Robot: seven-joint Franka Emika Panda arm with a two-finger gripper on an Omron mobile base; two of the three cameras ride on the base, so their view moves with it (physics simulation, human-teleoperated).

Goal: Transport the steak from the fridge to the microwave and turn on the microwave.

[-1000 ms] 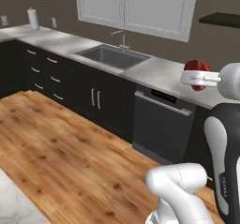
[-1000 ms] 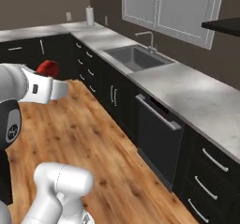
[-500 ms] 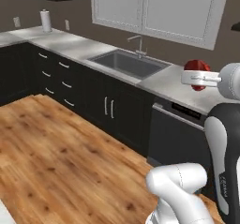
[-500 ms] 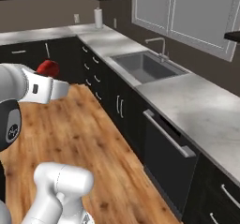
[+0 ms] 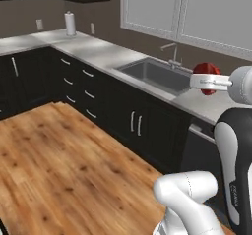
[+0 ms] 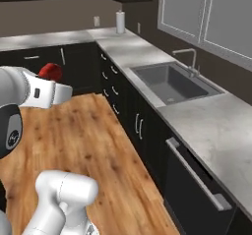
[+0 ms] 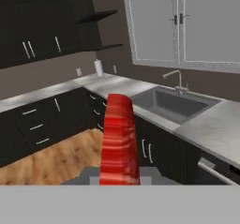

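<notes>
1. Your end effector (image 5: 208, 80) looks closed on the steak (image 7: 120, 138), its fingertips visible on either side of the meat.
2. The steak rides in the air, above the floor beside the sink (image 6: 173, 83).
3. Pickup from the fridge is done, I judge.
4. Left: reach the microwave, put the steak inside, switch it on.

Red, banded in darker red stripes: steak (image 7: 119, 141), rising just above the fingertips. Pale mottled grey: countertop (image 7: 216, 124), beyond and right of the fingers. Darker grey: sink (image 7: 176, 104). Black with silver pulls: cabinets (image 5: 123, 118). Warm brown, grained wood: floor (image 6: 93, 145) below. White: paper-towel roll (image 5: 70, 23), far off.
</notes>
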